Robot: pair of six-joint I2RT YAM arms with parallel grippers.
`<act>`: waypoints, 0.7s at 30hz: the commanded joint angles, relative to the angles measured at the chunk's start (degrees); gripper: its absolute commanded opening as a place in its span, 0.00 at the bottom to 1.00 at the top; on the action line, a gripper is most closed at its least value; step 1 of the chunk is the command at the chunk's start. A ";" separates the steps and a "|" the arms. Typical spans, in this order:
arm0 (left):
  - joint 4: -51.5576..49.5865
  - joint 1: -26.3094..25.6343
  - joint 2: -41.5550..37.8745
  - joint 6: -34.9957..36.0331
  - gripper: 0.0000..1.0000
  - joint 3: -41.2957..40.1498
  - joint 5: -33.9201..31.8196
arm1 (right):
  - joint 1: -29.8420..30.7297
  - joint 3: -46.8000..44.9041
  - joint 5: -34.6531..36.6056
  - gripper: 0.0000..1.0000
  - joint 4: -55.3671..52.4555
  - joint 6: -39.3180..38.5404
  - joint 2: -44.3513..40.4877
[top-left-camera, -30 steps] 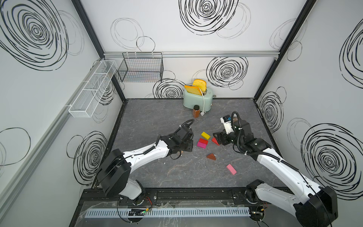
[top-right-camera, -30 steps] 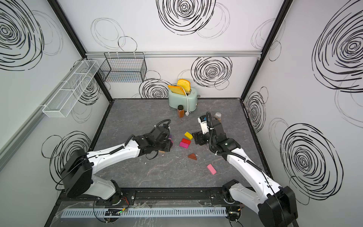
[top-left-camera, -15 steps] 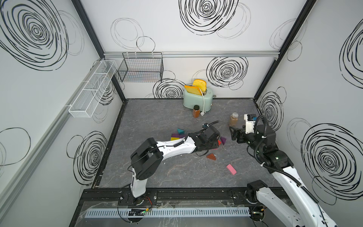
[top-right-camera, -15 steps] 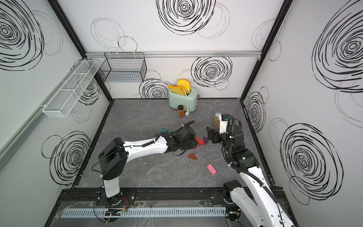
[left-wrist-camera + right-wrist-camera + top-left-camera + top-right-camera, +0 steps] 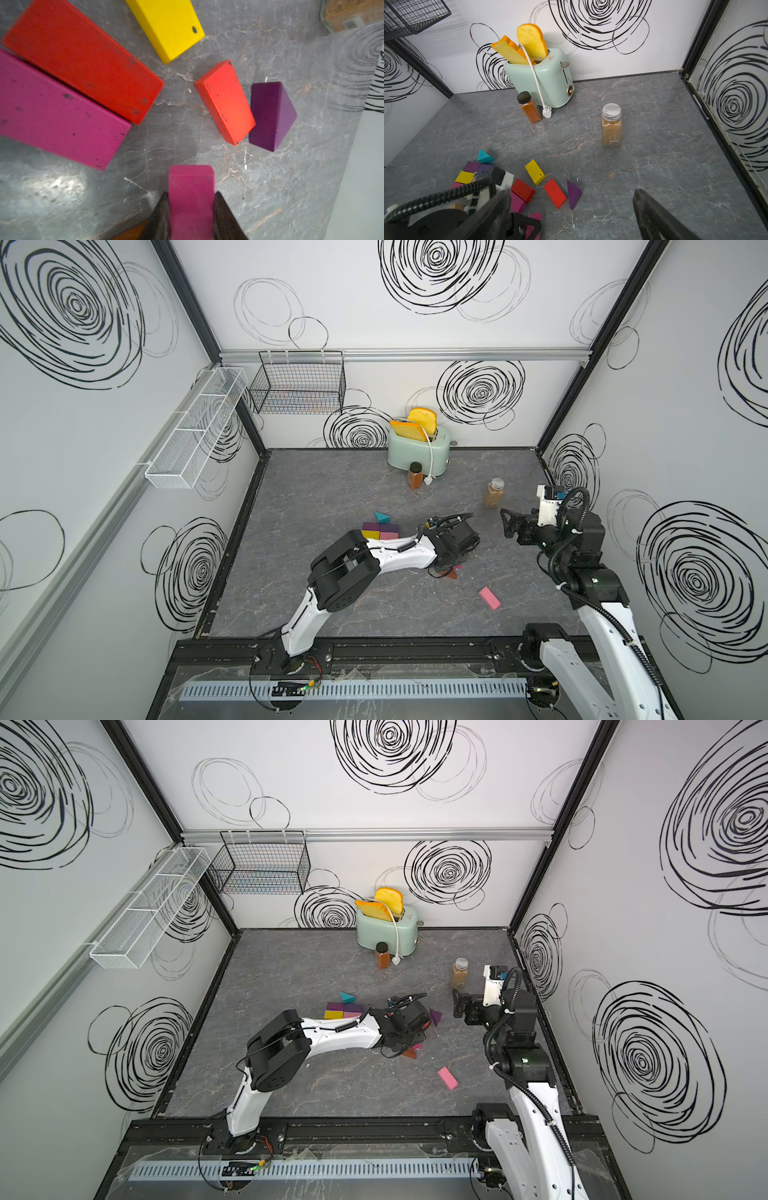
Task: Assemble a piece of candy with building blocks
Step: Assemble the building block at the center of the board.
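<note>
Gripping: left gripper clamped on magenta block, fingers either side.
Ahead of it: red brick and purple wedge side by side, just beyond the held block, not touching it.
Right gripper: jaws wide, empty, well apart from brick and wedge, near jar.
Pink brick: alone, apart from the 2 grippers.

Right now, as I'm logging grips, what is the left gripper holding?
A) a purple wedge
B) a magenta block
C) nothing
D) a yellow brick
B: in the left wrist view the left gripper is shut on a magenta block, clamped from both sides above the table.
</note>
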 commanded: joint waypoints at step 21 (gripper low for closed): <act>4.05 1.78 -0.57 2.86 0.72 0.69 -0.34 | 0.52 0.52 -0.23 0.95 0.08 -2.44 1.36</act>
